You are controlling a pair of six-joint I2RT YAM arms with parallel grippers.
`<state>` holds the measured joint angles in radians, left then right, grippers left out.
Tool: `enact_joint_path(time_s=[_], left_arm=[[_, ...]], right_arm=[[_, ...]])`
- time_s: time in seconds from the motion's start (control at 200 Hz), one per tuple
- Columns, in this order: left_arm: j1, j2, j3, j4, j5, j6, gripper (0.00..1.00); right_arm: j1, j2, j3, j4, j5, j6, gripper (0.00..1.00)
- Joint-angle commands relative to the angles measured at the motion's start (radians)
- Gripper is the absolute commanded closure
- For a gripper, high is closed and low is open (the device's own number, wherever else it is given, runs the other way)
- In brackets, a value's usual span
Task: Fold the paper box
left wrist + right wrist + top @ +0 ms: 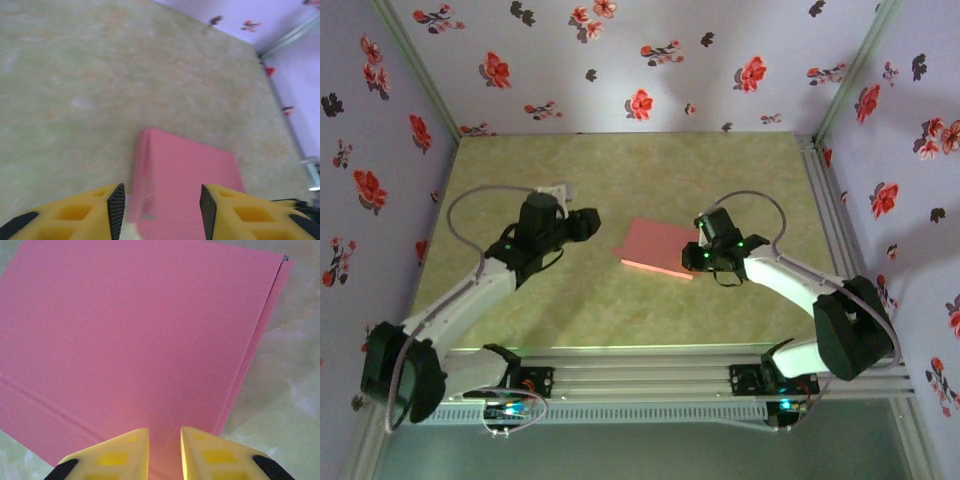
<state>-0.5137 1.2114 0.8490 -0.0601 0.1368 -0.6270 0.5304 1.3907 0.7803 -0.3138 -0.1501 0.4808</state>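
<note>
Purple floral walls (640,60) are seen enclosing the scene on the far, left and right sides. A mottled green-yellow counter (620,170) is seen below them, bare around the middle. A metal rail frame (640,375) is fixed along the near edge, and another rail (825,210) runs up the right side.

The left arm (470,295) is reached in from the near left, the right arm (800,285) from the near right. A grey cable (460,205) is looped off the left arm. A small white item (555,188) is seen just beyond the left wrist; what it is cannot be told.

The paper box (660,247) is laid flat near the counter's middle, between the two arms, pink face up, folded to a rectangle and turned slightly askew. Nothing is stacked on it. In the right wrist view the paper box (140,330) is seen with a narrow under-layer strip (260,340) showing past its right edge.

The left pincer (588,224) is held just left of the box. In its wrist view the left pincer (162,195) is seen with fingers apart and nothing between them, the paper box (190,175) just beyond.

The right pincer (698,258) is placed at the box's near right edge. In its wrist view the right pincer (164,432) is seen nearly together, with a thin gap over the pink face; whether the sheet is pinched cannot be told.
</note>
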Motion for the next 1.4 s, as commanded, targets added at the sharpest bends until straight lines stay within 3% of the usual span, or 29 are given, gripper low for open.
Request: enact_joint_path(time_s=[0.0,0.275,0.545,0.8,1.12,1.395], left_arm=[[0.004,0.097,0.058,-0.007,0.200,0.026,0.55],[-0.038,0.272,0.065,0.060,0.314,-0.001,0.61],[-0.051,0.374,0.083,0.008,0.323,0.000,0.59],[-0.074,0.456,0.105,-0.012,0.306,0.019,0.56],[-0.133,0.522,0.198,-0.082,0.353,0.008,0.57],[-0.134,0.547,0.207,-0.085,0.384,-0.027,0.60]], right_arm=[[0.012,0.024,-0.011,-0.030,0.030,-0.025,0.76],[0.024,0.086,-0.010,-0.027,0.075,-0.025,0.78],[0.025,0.074,0.006,-0.027,0.062,-0.008,0.78],[0.023,0.041,0.016,-0.026,0.028,0.008,0.71],[0.022,0.051,0.022,-0.028,0.015,0.012,0.69],[0.022,0.071,0.010,-0.007,0.014,0.019,0.70]])
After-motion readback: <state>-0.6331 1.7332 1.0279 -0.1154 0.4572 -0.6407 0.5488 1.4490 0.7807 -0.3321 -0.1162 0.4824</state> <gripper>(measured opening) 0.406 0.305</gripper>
